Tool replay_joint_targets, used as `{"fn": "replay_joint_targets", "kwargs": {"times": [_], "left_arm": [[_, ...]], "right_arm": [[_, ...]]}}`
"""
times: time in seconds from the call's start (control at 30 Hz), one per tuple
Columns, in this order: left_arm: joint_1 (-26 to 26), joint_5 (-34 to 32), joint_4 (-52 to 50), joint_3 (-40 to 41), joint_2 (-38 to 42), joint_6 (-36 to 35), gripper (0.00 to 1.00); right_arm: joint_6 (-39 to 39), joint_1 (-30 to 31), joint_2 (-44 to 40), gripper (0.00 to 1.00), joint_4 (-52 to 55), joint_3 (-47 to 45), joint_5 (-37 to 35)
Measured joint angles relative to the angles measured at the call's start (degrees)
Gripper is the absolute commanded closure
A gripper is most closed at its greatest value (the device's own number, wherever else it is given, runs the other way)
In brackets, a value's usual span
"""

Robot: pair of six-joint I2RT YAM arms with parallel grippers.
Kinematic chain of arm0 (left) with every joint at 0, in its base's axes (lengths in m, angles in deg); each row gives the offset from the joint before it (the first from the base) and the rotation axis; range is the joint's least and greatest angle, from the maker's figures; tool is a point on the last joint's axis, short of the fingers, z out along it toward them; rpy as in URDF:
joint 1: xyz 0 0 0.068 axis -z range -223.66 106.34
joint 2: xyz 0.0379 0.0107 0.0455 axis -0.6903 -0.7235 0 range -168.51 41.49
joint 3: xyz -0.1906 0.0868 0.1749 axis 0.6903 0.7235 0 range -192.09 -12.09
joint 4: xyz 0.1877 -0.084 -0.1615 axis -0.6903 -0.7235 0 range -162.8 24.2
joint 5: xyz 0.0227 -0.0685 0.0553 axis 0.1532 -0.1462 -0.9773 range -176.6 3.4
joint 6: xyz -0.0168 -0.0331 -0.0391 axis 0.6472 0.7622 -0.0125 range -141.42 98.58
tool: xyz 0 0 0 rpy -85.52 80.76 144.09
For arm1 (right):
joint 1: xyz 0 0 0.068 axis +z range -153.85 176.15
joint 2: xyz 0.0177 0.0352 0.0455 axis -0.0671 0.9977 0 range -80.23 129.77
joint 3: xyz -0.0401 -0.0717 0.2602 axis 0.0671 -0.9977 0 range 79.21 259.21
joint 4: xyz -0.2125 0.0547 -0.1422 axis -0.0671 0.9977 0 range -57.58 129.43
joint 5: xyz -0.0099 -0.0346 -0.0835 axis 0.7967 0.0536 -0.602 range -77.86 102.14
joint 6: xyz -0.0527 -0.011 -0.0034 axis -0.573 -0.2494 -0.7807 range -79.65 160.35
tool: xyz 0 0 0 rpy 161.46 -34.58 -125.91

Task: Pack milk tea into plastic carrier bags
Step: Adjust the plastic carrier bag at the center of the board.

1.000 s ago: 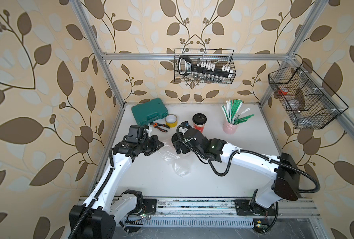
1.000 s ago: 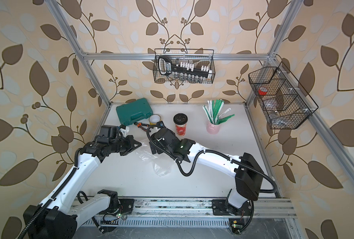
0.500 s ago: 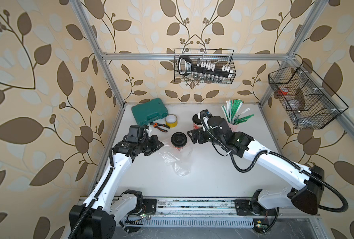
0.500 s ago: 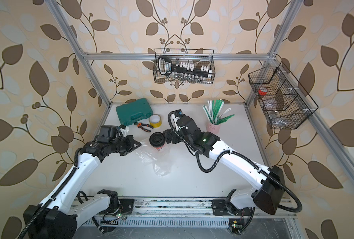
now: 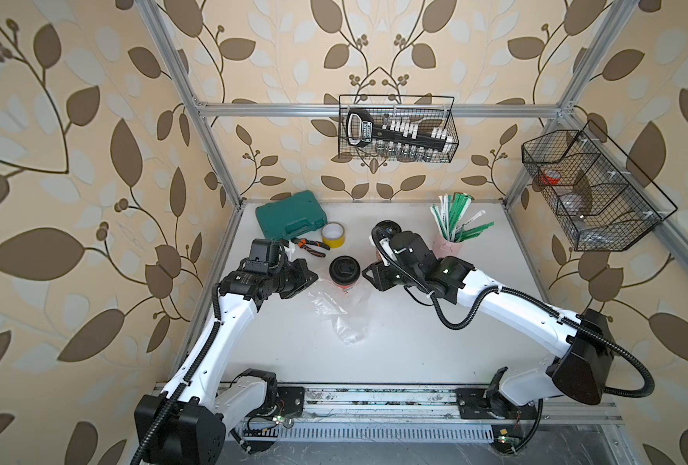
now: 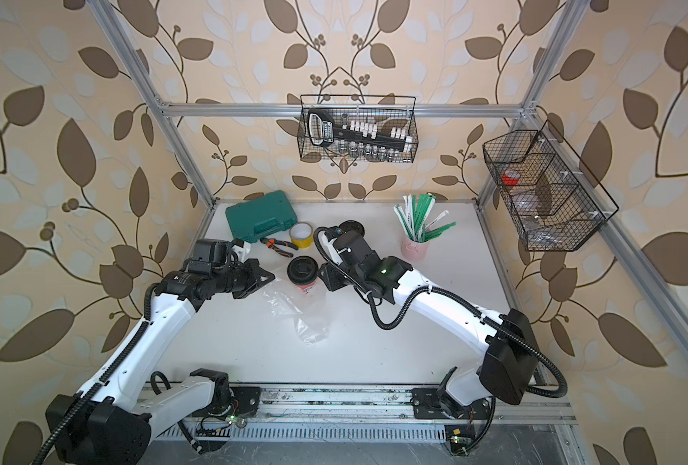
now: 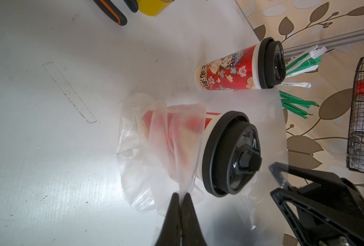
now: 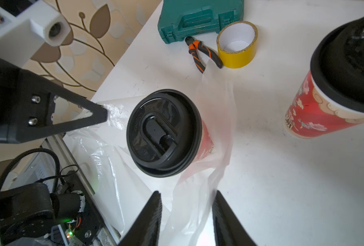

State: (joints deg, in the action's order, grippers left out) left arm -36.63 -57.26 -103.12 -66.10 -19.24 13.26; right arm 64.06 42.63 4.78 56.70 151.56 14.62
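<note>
With closed jaws the left gripper (image 7: 180, 194) is pinching the edge of the plastic bag (image 7: 134, 136), the right gripper (image 8: 186, 198) is holding its jaws apart astride the film, and between both one milk tea cup (image 8: 162, 132) is standing upright inside, lid upward.

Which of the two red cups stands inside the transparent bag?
The cup nearer the left end effector: the plastic bag wraps its lower part. The other cup stands bare.

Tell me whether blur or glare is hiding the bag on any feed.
Left wrist view: plastic bag veils the nearer cup in haze; the second cup is sharp. Right wrist view: lid crisp, jaws soft. Both top views: bag barely shows, faint glints on the white table.
</note>
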Motion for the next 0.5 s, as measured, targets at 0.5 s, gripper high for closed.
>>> {"fn": "replay_joint_targets", "kwargs": {"times": [0.5], "left_arm": [[0.0,-0.04,-1.75,-7.26,-2.14,0.48,1.0]], "right_arm": [[-0.9,0.76,1.01,1.0,2.03,4.68,-0.37]]}}
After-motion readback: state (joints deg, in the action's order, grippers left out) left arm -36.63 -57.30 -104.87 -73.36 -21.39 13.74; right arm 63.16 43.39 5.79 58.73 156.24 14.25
